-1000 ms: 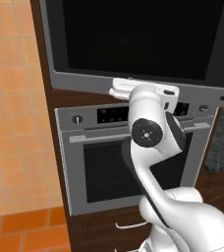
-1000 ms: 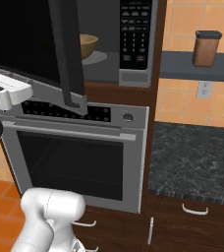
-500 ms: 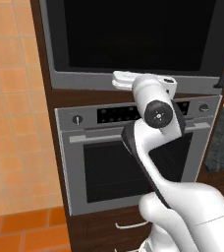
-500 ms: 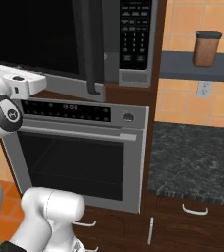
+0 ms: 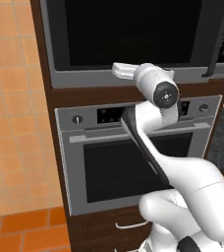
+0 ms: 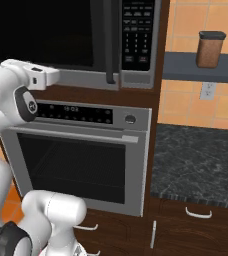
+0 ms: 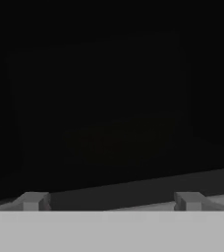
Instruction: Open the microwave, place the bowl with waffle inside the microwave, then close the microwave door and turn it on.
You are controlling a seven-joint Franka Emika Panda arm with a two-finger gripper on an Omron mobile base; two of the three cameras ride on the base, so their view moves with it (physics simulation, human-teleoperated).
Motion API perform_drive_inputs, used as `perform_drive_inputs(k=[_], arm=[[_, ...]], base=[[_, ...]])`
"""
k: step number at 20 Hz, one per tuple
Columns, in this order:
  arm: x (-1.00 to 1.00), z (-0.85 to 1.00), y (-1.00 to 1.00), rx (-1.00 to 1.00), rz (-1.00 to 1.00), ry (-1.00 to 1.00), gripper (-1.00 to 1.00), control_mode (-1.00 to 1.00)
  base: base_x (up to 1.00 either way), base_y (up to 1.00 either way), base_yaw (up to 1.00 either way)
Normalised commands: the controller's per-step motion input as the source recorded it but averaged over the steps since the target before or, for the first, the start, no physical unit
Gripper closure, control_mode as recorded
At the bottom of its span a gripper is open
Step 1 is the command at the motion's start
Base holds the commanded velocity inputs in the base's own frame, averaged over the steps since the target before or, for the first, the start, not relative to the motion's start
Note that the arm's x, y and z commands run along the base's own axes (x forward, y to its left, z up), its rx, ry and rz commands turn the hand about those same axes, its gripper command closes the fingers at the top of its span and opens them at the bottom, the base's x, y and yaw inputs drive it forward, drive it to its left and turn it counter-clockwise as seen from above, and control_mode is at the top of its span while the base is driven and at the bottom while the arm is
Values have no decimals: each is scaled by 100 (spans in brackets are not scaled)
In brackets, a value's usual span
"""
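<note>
The microwave (image 6: pixel 86 80) is built in above the oven, and its keypad (image 6: pixel 138 30) is on the right. Its black glass microwave door (image 5: pixel 133 34) is almost shut, still slightly ajar, with the dark bar handle (image 6: pixel 108 45) next to the keypad. My gripper (image 5: pixel 120 70) is at the door's silver lower edge, near the middle. In the hand view the two fingertips (image 7: pixel 30 201) stand wide apart, open and empty, close to the dark glass. The bowl with waffle is hidden behind the door.
A silver oven (image 5: pixel 133 162) with two knobs and a horizontal handle sits right below the microwave. A dark stone counter (image 6: pixel 196 160) with drawers lies to the right, under a shelf holding a brown canister (image 6: pixel 209 49). Orange tiles (image 5: pixel 11 123) cover the wall at left.
The microwave door has swung from partly open to almost shut. My hand followed it in toward the microwave, staying at its lower edge with the fingers open.
</note>
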Motion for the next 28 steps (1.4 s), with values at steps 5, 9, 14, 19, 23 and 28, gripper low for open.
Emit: perform_drive_inputs(k=[5,9,14,19,23,28], arm=[[34,1,0,1,8,3,-100,-100],[11,1,0,0,3,0,-100,-100],[-33,19,-14,0,0,0,-100,-100],[-81,43,-49,0,-2,0,-100,-100],[-93,50,-55,0,-3,4,-100,-100],[-100,38,-61,0,-1,4,-100,-100]], base=[[0,0,0],[0,0,0],[0,0,0],[0,0,0],[0,0,0],[0,0,0]])
